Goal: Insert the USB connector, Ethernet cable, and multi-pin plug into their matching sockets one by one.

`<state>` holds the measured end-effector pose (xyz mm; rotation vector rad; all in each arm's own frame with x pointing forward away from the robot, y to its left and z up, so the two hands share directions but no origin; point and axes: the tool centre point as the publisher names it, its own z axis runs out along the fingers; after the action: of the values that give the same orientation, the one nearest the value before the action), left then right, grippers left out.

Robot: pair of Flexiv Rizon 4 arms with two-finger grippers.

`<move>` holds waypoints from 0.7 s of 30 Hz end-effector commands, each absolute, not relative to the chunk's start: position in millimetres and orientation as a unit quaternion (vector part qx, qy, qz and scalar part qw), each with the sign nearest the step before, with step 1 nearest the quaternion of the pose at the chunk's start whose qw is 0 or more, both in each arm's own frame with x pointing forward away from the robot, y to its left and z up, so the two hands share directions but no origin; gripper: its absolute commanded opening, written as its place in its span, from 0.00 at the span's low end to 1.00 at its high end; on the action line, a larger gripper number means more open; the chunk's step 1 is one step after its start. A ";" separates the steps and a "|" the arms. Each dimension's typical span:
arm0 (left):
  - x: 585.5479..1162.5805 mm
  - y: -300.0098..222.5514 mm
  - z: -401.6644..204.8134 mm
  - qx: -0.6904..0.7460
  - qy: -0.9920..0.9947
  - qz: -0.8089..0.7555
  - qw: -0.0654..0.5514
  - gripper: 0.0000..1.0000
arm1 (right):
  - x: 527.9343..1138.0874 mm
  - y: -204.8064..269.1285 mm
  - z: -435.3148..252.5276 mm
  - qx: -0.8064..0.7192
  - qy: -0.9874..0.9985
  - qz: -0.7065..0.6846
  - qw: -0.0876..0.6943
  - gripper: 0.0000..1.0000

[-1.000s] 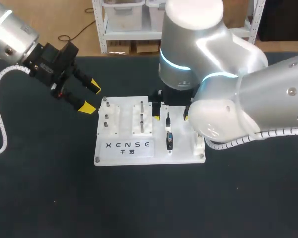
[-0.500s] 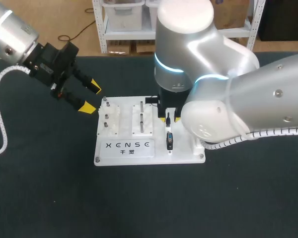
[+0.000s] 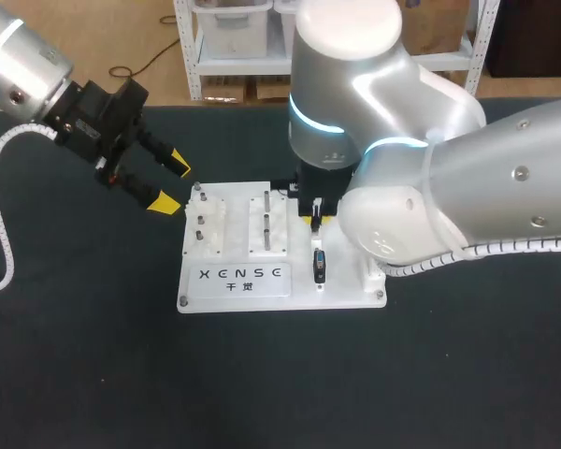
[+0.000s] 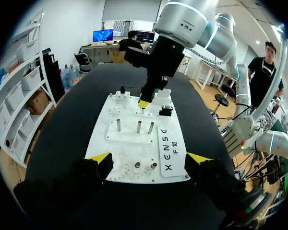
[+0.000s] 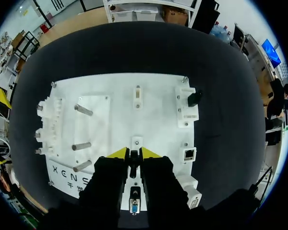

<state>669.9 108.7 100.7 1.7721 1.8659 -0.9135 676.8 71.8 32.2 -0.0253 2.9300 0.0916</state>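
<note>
Head view: left jaws hang open over bare table (image 3: 93,374), just off the white board's (image 3: 341,295) far left corner. Left wrist view: board ahead, between those spread jaws. Right wrist view: right jaws grip a slim black plug (image 5: 133,156) mid-board.

board (image 3: 262,297) white | table (image 3: 93,374) black | left pincer (image 3: 172,184) tips yellow | USB connector (image 5: 133,157) black

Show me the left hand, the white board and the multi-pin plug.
left hand (image 3: 173,184), head view, midway between its yellow fingertips.
white board (image 3: 196,292), head view, bare front-left corner.
multi-pin plug (image 5: 133,206), right wrist view, its blue face.
</note>
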 end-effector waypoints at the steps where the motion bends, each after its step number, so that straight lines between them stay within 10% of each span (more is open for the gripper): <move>1: 671.2 109.2 99.8 0.636 0.668 -0.328 0.204 1.00 | 669.6 57.6 52.0 -0.004 0.991 0.045 0.124 0.00; 21: 671.2 109.2 99.8 0.636 0.668 -0.328 0.204 1.00 | 663.4 -11.8 51.6 0.039 0.991 0.016 0.129 0.00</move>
<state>669.9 108.7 100.7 1.7721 1.8659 -0.9135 666.6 -9.2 54.5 0.1072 2.9039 0.0437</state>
